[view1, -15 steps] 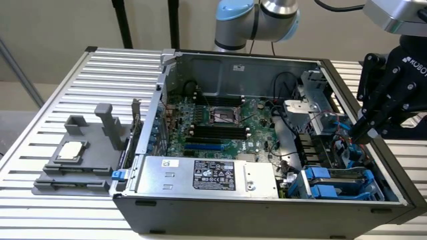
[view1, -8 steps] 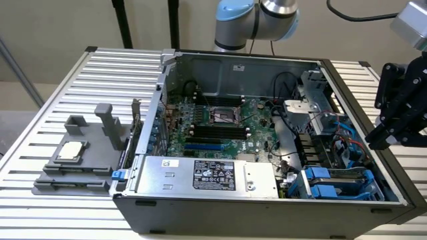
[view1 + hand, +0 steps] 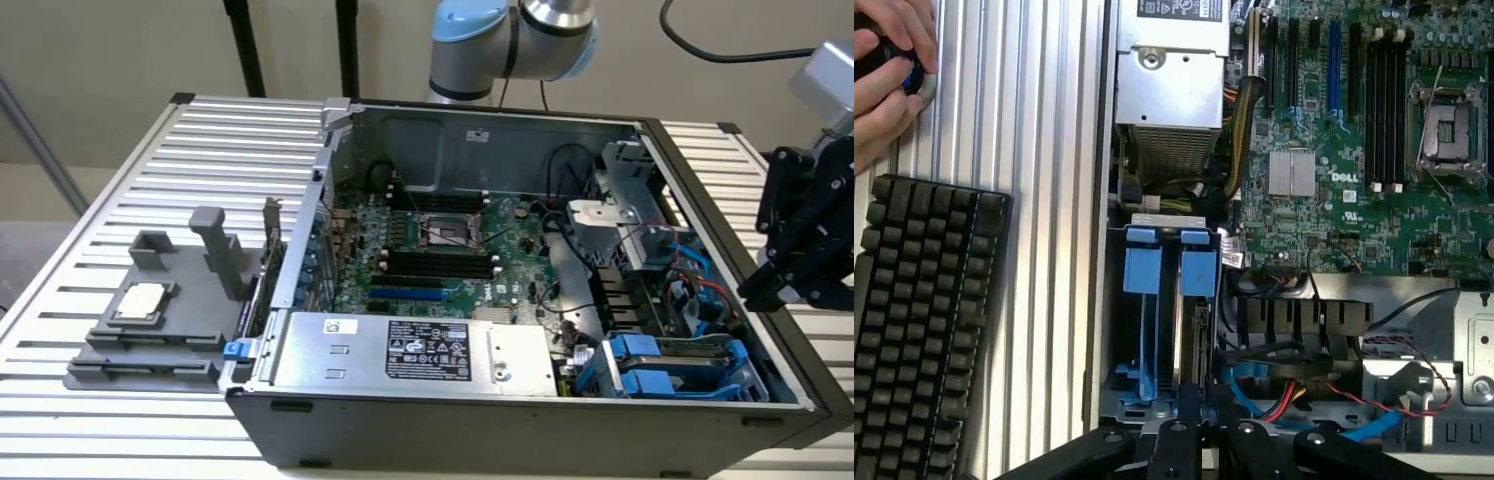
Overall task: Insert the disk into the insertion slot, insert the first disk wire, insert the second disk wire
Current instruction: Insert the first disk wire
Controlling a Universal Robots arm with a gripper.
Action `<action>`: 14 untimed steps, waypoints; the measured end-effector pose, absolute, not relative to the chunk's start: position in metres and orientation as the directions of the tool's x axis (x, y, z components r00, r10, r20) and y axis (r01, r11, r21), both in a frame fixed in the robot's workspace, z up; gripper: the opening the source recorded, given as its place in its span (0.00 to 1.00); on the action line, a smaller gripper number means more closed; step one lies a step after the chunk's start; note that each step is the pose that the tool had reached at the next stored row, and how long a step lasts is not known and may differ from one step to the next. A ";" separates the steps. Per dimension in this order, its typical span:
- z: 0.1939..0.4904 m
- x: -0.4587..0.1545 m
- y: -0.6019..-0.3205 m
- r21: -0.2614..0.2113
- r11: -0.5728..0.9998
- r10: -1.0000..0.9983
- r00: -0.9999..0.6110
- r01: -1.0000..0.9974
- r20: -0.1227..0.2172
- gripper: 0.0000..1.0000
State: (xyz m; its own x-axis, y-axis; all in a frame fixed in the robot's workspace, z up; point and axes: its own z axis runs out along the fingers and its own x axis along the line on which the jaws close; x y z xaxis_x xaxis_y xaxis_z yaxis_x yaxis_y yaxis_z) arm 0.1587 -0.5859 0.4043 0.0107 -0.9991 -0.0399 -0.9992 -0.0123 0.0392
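While your claw [image 3: 781, 290] is hanging over the wall of the case [image 3: 534, 425], the disk [image 3: 1191, 335] is, by my reading, sitting on edge in the insertion slot [image 3: 1142, 320] close in front of the claw, between the blue rails. I cannot confirm that it is fully home. The claw is closed to a narrow gap. I am judging that you are working at the turn from seating the disk to the first wire. The loose wires [image 3: 1294, 400], red, yellow and blue, are lying just beside the slot, so the next move is calling for a fine, well-aimed pinch in a crowded corner. Farther out from the claw, the slatted bench [image 3: 107, 180] is carrying the case, a keyboard [image 3: 914, 330] and a grey fixture [image 3: 160, 320]. A person's hand [image 3: 884, 70] is working beside the keyboard, and a plain wall [image 3: 107, 50] is standing behind.
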 end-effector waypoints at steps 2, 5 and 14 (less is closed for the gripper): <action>0.401 0.159 -0.585 0.039 -0.012 -0.999 0.011 -0.999 -0.040 0.19; 0.395 0.159 -0.582 0.039 -0.012 -0.999 0.011 -0.999 -0.040 0.19; 0.379 0.162 -0.571 0.039 -0.012 -0.999 0.011 -0.999 -0.040 0.19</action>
